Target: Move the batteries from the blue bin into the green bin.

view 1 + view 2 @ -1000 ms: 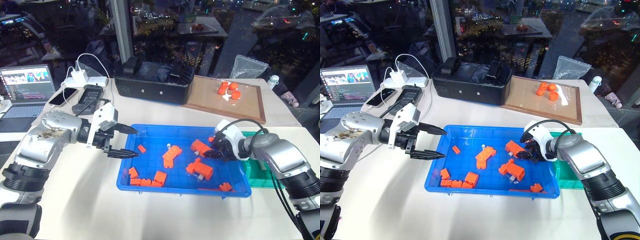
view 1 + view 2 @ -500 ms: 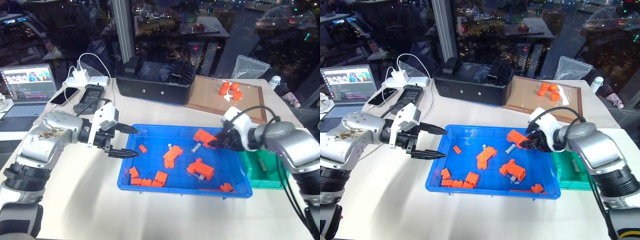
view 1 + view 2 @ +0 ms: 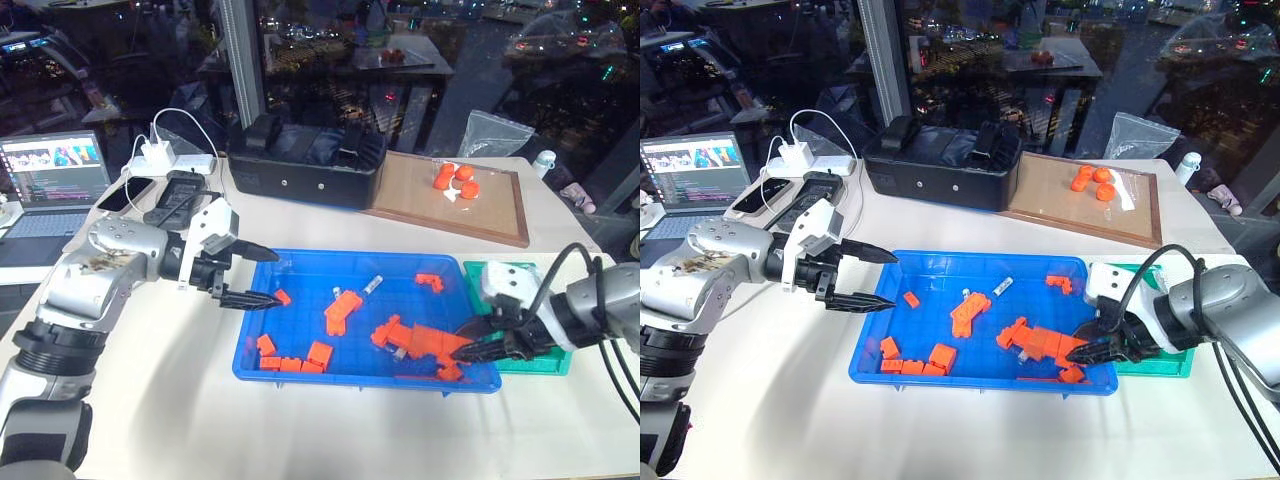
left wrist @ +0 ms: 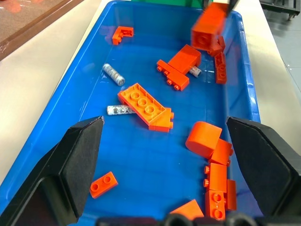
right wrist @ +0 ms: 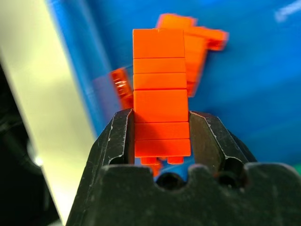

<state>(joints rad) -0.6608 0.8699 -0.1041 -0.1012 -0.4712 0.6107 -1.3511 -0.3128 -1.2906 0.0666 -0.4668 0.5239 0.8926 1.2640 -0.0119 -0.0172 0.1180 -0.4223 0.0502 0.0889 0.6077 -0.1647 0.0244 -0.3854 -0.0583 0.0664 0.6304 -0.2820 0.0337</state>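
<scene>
Currently, you have two batteries [image 4: 114, 74] showing bare on the floor of the blue bin [image 3: 300, 262]: one lies toward the far wall near the middle, the second [image 4: 119, 110] sits against the end of a long flat orange brick [image 4: 145, 106]. A third silvery end [image 4: 195, 71] pokes out from under a cluster of orange bricks [image 4: 179, 67]; you cannot tell from these views whether it is a battery. More orange bricks [image 3: 291, 360] are scattered near the bin's front-left corner, and a small one [image 3: 431, 282] lies near the far right corner.

Your right gripper [image 3: 478, 345] hangs over the bin's front-right corner, its fingers clamped on a stack of orange bricks [image 5: 161, 92], not on a battery. The stack stands out past the fingertips. The green bin [image 3: 553, 361] sits just beside the blue bin's right end, largely behind that arm.

Your left gripper [image 3: 262, 275] hovers at the bin's left end with its two fingers [image 4: 77, 160] spread wide and nothing between them.

Behind the bins stand a black box [image 3: 305, 165] and a wooden-framed board [image 3: 420, 195] carrying a few orange pieces [image 3: 454, 177]. A laptop [image 3: 52, 175], a phone [image 3: 127, 193] and a white charger [image 3: 158, 152] lie on the table [image 3: 180, 400] at the far left.
</scene>
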